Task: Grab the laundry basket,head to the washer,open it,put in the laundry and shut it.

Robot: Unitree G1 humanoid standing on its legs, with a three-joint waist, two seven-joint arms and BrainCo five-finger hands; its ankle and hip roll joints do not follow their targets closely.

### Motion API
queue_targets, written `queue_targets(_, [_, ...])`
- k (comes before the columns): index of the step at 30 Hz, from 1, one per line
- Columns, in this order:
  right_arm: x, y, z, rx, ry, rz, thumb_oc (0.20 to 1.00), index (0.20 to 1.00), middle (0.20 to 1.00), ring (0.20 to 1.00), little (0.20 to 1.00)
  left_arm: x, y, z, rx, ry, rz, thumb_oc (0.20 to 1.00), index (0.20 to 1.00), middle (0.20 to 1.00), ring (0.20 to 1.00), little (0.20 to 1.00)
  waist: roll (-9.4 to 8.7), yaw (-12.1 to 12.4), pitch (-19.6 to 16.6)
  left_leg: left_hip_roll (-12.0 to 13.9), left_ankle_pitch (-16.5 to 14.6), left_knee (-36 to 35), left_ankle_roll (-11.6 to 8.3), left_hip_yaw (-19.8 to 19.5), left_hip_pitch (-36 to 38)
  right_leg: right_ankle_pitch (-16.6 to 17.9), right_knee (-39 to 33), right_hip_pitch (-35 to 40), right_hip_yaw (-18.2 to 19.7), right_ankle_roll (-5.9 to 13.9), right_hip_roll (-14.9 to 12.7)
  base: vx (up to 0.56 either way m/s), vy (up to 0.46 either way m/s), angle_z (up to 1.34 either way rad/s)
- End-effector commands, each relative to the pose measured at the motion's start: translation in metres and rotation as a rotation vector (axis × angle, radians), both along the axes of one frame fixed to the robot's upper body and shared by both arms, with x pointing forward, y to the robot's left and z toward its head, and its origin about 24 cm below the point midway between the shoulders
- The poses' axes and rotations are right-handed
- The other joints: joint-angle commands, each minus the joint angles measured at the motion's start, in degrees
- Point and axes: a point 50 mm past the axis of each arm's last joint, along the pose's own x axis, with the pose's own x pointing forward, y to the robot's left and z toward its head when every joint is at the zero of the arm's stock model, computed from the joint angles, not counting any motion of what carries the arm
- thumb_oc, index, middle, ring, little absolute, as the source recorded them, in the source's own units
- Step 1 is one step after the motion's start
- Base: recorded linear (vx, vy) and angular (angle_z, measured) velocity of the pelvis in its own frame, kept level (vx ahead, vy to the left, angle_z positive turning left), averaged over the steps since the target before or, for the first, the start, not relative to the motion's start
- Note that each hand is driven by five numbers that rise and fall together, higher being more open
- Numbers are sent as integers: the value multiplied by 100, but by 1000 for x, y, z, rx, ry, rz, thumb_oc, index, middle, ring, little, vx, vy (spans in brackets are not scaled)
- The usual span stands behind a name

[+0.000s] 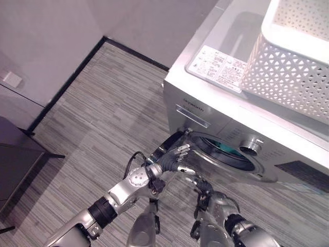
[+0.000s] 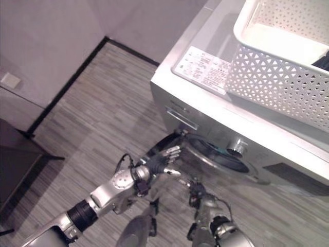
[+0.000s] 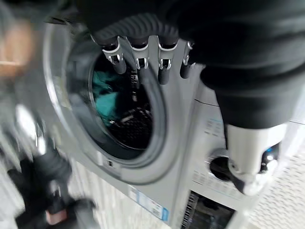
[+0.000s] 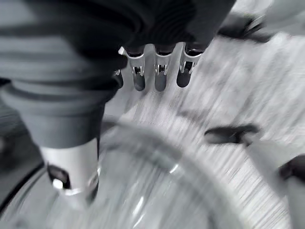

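Judging by the teal laundry already lying inside the drum, with the white laundry basket parked on top of the washer, loading looks begun but not done. Can see something dark inside the basket in the right eye view, so the basket is not yet emptied. Still left, at least: putting in the rest and swinging the door closed.

Left hand out in front of the round opening, fingers fairly straight and spread, holding nothing. Right hand lower down and close beside it, fingers likewise relaxed and apart, over a curved glassy rim that is probably the open door; cannot tell whether touching it.

Plenty of bare striped floor to the robot's left, out to the dark skirting and grey wall. Tight on the other side: washer front right ahead, control knob just above the opening, door rim under the right hand. Both hands close together, so little room between them for a swing.
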Motion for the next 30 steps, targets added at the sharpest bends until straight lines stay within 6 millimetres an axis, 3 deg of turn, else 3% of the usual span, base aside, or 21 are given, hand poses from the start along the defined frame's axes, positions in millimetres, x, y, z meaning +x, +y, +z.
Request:
queue_targets(1, [-40, -32, -19, 6, 126, -165, 1000, 1000, 1000, 1000, 1000, 5, 16, -1, 98, -54, 4, 1000, 1000, 1000, 1000, 1000, -231, -199, 7, -360, -575, 348, 401, 302, -156, -249, 35, 130, 525, 334, -287, 26, 39, -35])
queue_targets(4, [-82, -73, -29, -33, 236, -325, 1000, 1000, 1000, 1000, 1000, -4, 37, -30, 204, 44, 8, 1000, 1000, 1000, 1000, 1000, -318, -320, -59, -374, -737, 438, 492, 412, -25, -209, 70, 157, 720, 384, -304, 51, 83, -28])
queue_targets(6, [-94, -84, -30, -41, 269, -368, 1000, 1000, 1000, 1000, 1000, -9, 54, -55, 288, 123, 44, 1000, 1000, 1000, 1000, 1000, -332, -372, -121, -397, -809, 445, 543, 470, 83, -196, 120, 163, 802, 405, -334, 60, 104, -35])
queue_targets(10, [-95, -86, -30, -12, 262, -438, 1000, 1000, 1000, 1000, 1000, -27, 90, -130, 568, 331, 258, 1000, 1000, 1000, 1000, 1000, -370, -476, -268, -469, -828, 338, 592, 529, 254, -225, 218, 185, 820, 405, -406, 47, 84, -28])
queue_targets(11, [-95, -87, -30, -15, 260, -439, 1000, 1000, 1000, 1000, 1000, -27, 89, -131, 566, 329, 258, 1000, 1000, 1000, 1000, 1000, -357, -482, -264, -472, -824, 333, 593, 526, 255, -228, 221, 185, 818, 406, -409, 8, 39, 0])
queue_targets(12, [-84, -74, -30, 7, 233, -423, 1000, 1000, 1000, 1000, 1000, -26, 101, -149, 765, 331, 377, 1000, 1000, 1000, 1000, 1000, -418, -512, -316, -506, -802, 269, 596, 535, 281, -220, 250, 154, 797, 391, -437, 0, 0, 0])
queue_targets(15, [-55, -54, -21, 60, 116, -435, 1000, 1000, 1000, 1000, 1000, -5, 115, -139, 852, 275, 582, 1000, 1000, 1000, 1000, 1000, -527, -558, -278, -517, -751, 211, 575, 544, 250, -222, 335, 47, 796, 376, -453, -42, 15, -6])
queue_targets(17, [-47, -50, -17, 56, 76, -430, 1000, 1000, 1000, 1000, 1000, -1, 119, -135, 835, 271, 639, 1000, 1000, 1000, 1000, 1000, -557, -576, -255, -509, -744, 217, 568, 545, 240, -220, 350, 29, 800, 375, -455, -28, -4, 3])
queue_targets(18, [-37, -62, -2, 55, -62, -520, 1000, 1000, 1000, 1000, 1000, 11, 132, -122, 712, 268, 819, 1000, 1000, 1000, 1000, 1000, -633, -655, -236, -482, -770, 247, 543, 550, 239, -198, 328, 36, 797, 386, -451, -19, -1, 12])
queue_targets(19, [-38, -62, -2, 55, -61, -520, 1000, 1000, 1000, 1000, 1000, 11, 132, -122, 712, 268, 819, 1000, 1000, 1000, 1000, 1000, -633, -655, -237, -482, -772, 248, 543, 549, 240, -198, 327, 39, 796, 386, -451, 13, 8, 11])
queue_targets(21, [-52, -86, 1, 14, -76, -639, 1000, 1000, 1000, 1000, 1000, 15, 139, -115, 632, 251, 877, 1000, 1000, 1000, 1000, 1000, -646, -704, -284, -472, -829, 300, 549, 538, 255, -198, 323, 77, 789, 398, -457, 56, 25, 0])
queue_targets(22, [-70, -107, -1, -25, -47, -744, 1000, 1000, 1000, 1000, 1000, 13, 145, -113, 587, 251, 901, 1000, 1000, 1000, 1000, 1000, -642, -725, -349, -467, -873, 323, 559, 528, 274, -209, 329, 114, 772, 408, -459, 59, 26, -6])
queue_targets(23, [-70, -107, -1, -25, -47, -744, 1000, 1000, 1000, 1000, 1000, 13, 145, -113, 587, 251, 901, 1000, 1000, 1000, 1000, 1000, -642, -725, -349, -467, -873, 324, 559, 528, 274, -209, 329, 114, 772, 408, -459, 126, 34, -5])
queue_targets(24, [-104, -134, -6, -94, 37, -898, 1000, 1000, 1000, 1000, 1000, 7, 151, -112, 530, 250, 913, 1000, 1000, 1000, 1000, 1000, -635, -735, -472, -477, -928, 328, 586, 497, 338, -234, 359, 199, 744, 426, -470, 143, 24, 1])
queue_targets(26, [-138, -165, 0, -190, 87, -1077, 1000, 1000, 1000, 1000, 1000, 4, 153, -106, 463, 224, 907, 1000, 1000, 1000, 1000, 1000, -616, -746, -608, -506, -976, 286, 620, 459, 445, -248, 433, 284, 703, 464, -492, 164, 39, 2])
queue_targets(27, [-147, -181, 9, -260, 76, -1125, 1000, 1000, 1000, 1000, 1000, 3, 155, -102, 431, 207, 910, 1000, 1000, 1000, 1000, 1000, -609, -747, -655, -521, -990, 263, 636, 444, 497, -240, 489, 309, 688, 485, -508, 146, 82, 0])
queue_targets(28, [-142, -210, 40, -455, -24, -1107, 1000, 1000, 1000, 1000, 1000, -6, 159, -102, 403, 205, 922, 1000, 1000, 1000, 1000, 1000, -586, -795, -737, -554, -1031, 205, 689, 450, 632, -219, 650, 320, 749, 524, -520, 130, 95, -1])
queue_targets(29, [-136, -219, 56, -539, -79, -1082, 1000, 1000, 1000, 1000, 1000, -11, 162, -104, 401, 214, 932, 1000, 1000, 1000, 1000, 1000, -567, -830, -762, -562, -1050, 184, 709, 479, 708, -224, 727, 318, 799, 530, -517, 87, 81, -2])
queue_targets(30, [-137, -218, 56, -544, -74, -1082, 1000, 1000, 1000, 1000, 1000, -12, 162, -105, 403, 216, 931, 1000, 1000, 1000, 1000, 1000, -566, -819, -767, -561, -1051, 174, 710, 486, 722, -231, 738, 317, 808, 531, -517, 73, 104, -7])
